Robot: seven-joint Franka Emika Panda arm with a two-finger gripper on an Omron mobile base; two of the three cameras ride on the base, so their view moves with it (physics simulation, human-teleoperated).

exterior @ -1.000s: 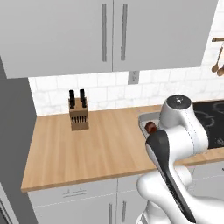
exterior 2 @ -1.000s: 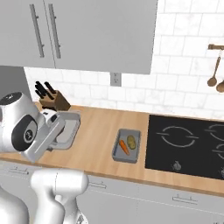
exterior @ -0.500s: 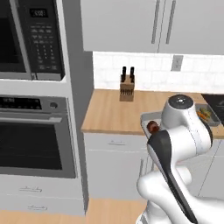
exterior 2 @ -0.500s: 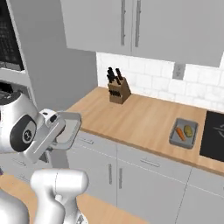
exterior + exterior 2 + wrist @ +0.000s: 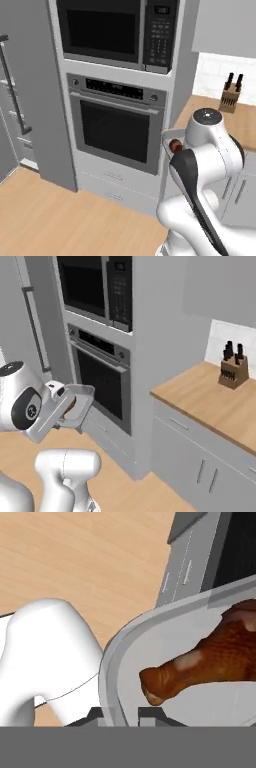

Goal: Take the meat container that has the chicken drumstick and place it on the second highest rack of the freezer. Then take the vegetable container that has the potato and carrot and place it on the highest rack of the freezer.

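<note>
Oven (image 5: pixel 116 131) beyond meat container (image 5: pixel 80 404), freezer (image 5: pixel 25 90) perhaps leftward.

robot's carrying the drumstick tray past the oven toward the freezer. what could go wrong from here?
1. The gripper pinches only the rim of the meat container, so the tray could tip while the base drives.
2. The chicken drumstick lies loose and could slide out.
3. The tray rides close to the oven; a swing might clip it.
</note>
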